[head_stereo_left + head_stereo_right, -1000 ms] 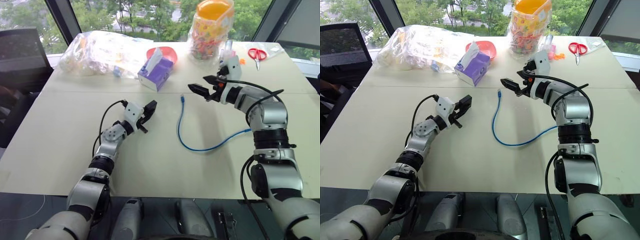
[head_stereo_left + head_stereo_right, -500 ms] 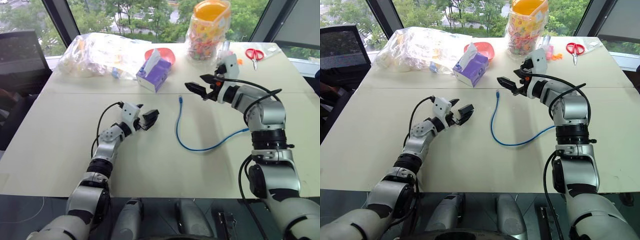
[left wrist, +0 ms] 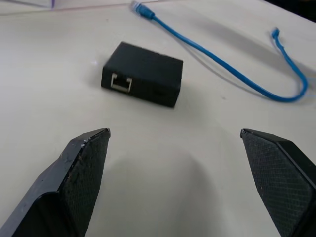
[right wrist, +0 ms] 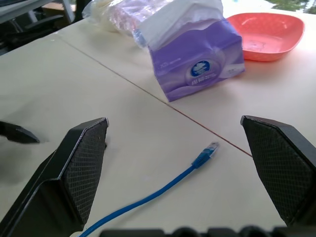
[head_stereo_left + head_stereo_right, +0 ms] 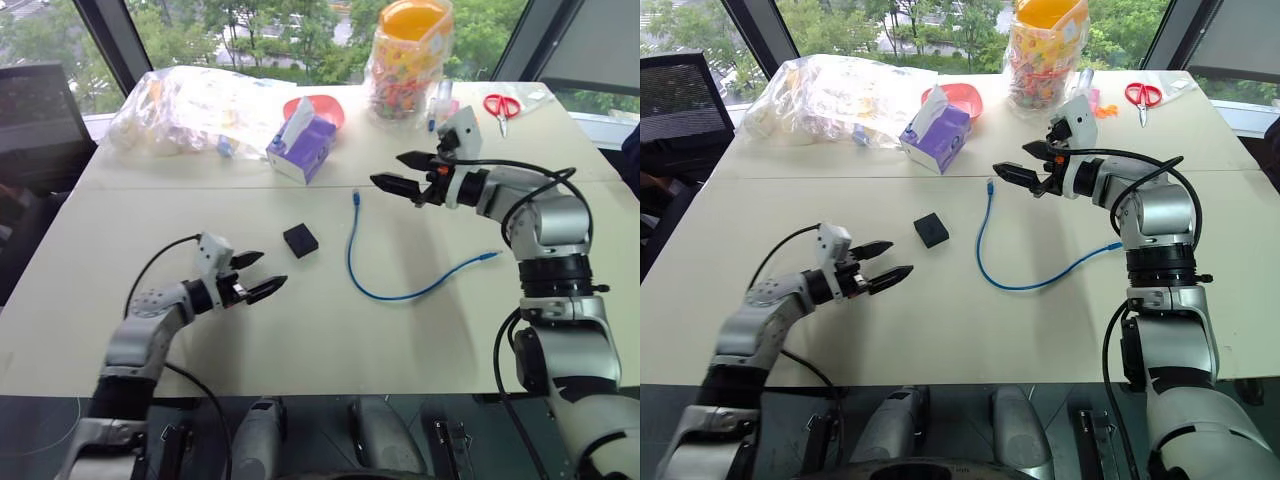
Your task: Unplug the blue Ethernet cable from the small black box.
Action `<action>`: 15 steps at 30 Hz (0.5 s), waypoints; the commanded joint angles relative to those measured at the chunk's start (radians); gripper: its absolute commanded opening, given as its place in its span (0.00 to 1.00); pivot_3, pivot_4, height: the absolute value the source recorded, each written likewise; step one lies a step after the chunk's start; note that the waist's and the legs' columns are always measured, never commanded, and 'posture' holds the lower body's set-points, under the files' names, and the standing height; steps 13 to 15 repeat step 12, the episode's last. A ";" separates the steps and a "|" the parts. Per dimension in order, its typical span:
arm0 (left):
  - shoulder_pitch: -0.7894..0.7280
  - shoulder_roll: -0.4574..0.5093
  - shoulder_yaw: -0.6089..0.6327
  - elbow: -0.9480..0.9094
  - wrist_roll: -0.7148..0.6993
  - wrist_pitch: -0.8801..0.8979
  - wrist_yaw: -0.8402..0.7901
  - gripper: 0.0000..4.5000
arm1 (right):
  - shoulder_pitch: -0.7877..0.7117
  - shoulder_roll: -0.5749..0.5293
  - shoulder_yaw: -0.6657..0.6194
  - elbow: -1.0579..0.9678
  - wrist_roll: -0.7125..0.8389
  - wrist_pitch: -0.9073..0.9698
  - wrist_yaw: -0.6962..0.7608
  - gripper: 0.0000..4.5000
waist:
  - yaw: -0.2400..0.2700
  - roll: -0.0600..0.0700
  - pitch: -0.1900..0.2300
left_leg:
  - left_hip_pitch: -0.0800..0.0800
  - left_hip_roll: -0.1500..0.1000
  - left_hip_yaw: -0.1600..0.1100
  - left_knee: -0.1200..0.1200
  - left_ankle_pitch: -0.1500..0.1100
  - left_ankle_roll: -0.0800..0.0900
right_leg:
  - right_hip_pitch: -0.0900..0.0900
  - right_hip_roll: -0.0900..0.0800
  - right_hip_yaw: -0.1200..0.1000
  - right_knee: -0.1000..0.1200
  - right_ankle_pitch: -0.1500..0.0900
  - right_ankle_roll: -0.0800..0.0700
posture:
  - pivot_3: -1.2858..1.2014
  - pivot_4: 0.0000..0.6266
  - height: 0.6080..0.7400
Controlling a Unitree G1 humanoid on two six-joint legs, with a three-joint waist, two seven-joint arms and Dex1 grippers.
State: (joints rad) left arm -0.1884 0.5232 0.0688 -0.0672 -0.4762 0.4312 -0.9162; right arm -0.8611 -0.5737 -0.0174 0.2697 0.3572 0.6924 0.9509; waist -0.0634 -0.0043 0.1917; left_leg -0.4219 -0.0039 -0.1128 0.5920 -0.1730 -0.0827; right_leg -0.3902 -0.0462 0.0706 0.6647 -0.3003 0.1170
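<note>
On the bench, near its middle, the small black box lies flat and alone, its port empty and facing the left claw. Just beside it, without touching, the blue Ethernet cable lies loose in a curve, both plugs free on the surface. Left claw hovers low, apart from the box, with its fingers spread and nothing between them. Right claw hangs above the far plug of the cable, fingers also spread wide and empty. Farther back stand a purple tissue box, a red bowl, a clear plastic bag, a candy jar and red scissors
</note>
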 commanded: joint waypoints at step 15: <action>0.110 0.268 0.280 -0.389 -0.236 0.254 0.040 0.98 | 0.113 -0.235 0.110 -0.203 0.022 -0.022 0.323 1.00 | 0.015 -0.002 0.001 | -0.003 0.001 0.001 0.000 0.000 0.000 | -0.003 0.000 0.000 -0.002 -0.002 -0.003 | 0.52 0.24 1.00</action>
